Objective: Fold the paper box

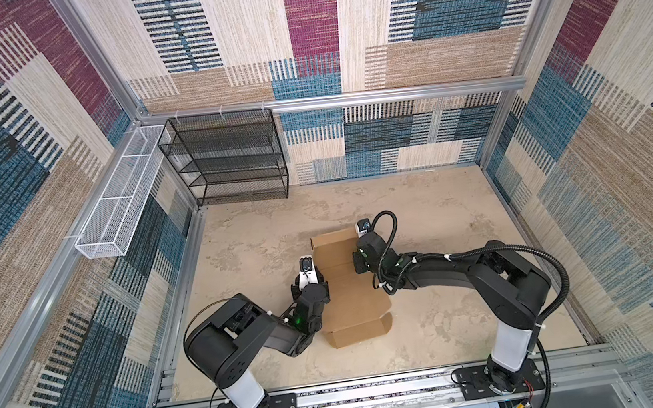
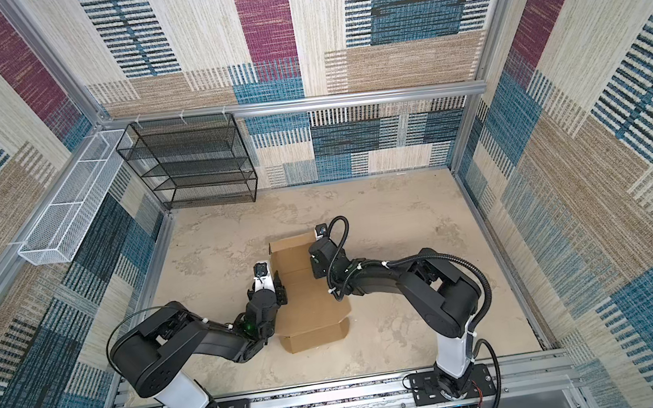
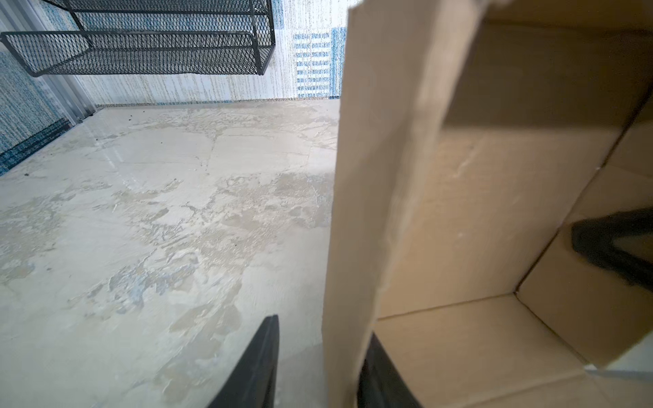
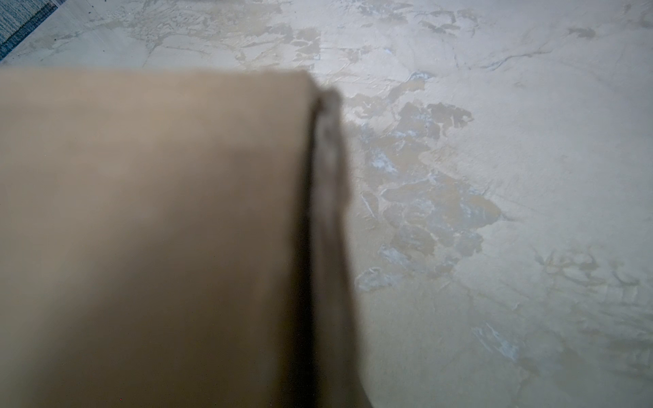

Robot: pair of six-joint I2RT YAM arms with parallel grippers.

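Well, you have patterned carpet walls (image 1: 379,19) round 3 sides of a mottled beige table (image 1: 442,208). 2 black arms rise from the rail at the near edge, the left arm (image 1: 244,340) and the right arm (image 1: 500,277), both bent in toward the middle. At the far left corner a black mesh shelf (image 1: 227,157) hangs on the far wall, above the table. A white wire basket (image 1: 115,204) hangs on the left wall just beside it, off the table.

The paper box (image 1: 353,306) lies in the middle of the table between the 2 arms, its long side running from near to far. The left wrist view shows you its far half raised into a shallow tray, with an upright left wall, a far wall and a right wall. In both top views the near half lies flatter and ends in a folded flap with angled corners toward the near edge.

Your left gripper (image 3: 322,328) sits at the box's left wall with its jaws apart. 1 finger is outside the wall and clear of it, the other is inside, so the wall stands between them. Your right gripper (image 1: 360,257) is at the far right part of the box, jaws together. The left half of its wrist view is filled by blurred cardboard, and you cannot tell from it whether any cardboard is pinched. 1 of its fingers (image 3: 597,243) shows dark inside the box, near the right wall.
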